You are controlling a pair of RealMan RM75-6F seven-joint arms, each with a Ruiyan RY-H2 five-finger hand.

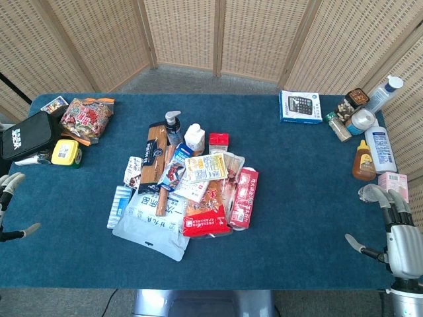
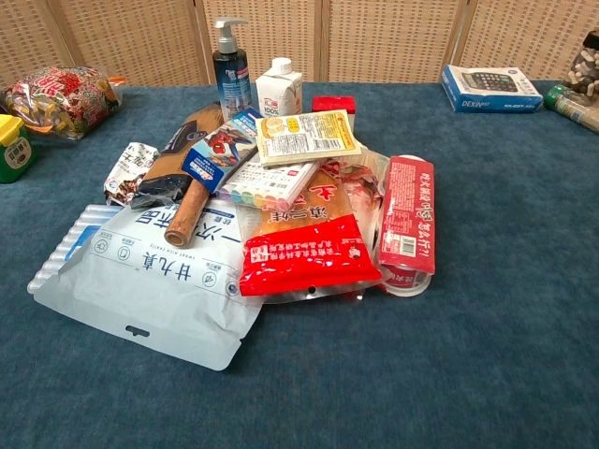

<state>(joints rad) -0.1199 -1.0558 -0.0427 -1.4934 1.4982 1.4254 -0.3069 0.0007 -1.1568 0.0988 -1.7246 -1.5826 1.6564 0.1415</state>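
Observation:
A heap of packaged goods lies mid-table: a large pale blue bag [image 1: 151, 222] [image 2: 150, 273], a red snack packet [image 1: 206, 222] [image 2: 309, 254], a red tube pack [image 1: 244, 197] [image 2: 407, 224], a yellow-labelled flat box [image 1: 206, 168] [image 2: 307, 137], a pump bottle [image 1: 173, 127] [image 2: 230, 67] and a small white carton [image 1: 194, 139] [image 2: 279, 92]. My left hand [image 1: 10, 206] hovers at the table's left edge, fingers spread, holding nothing. My right hand [image 1: 395, 228] is at the right front corner, fingers apart and empty, nearest a pink box [image 1: 395, 183]. Neither hand shows in the chest view.
A black pouch [image 1: 26, 135], a yellow-lidded tub [image 1: 66, 153] [image 2: 11, 145] and a patterned snack bag [image 1: 87, 119] [image 2: 62, 98] sit at the left. A calculator box [image 1: 301, 106] [image 2: 491, 89], an amber bottle [image 1: 363, 160], a white bottle [image 1: 379, 146] and jars stand at the right. Woven screens back the table.

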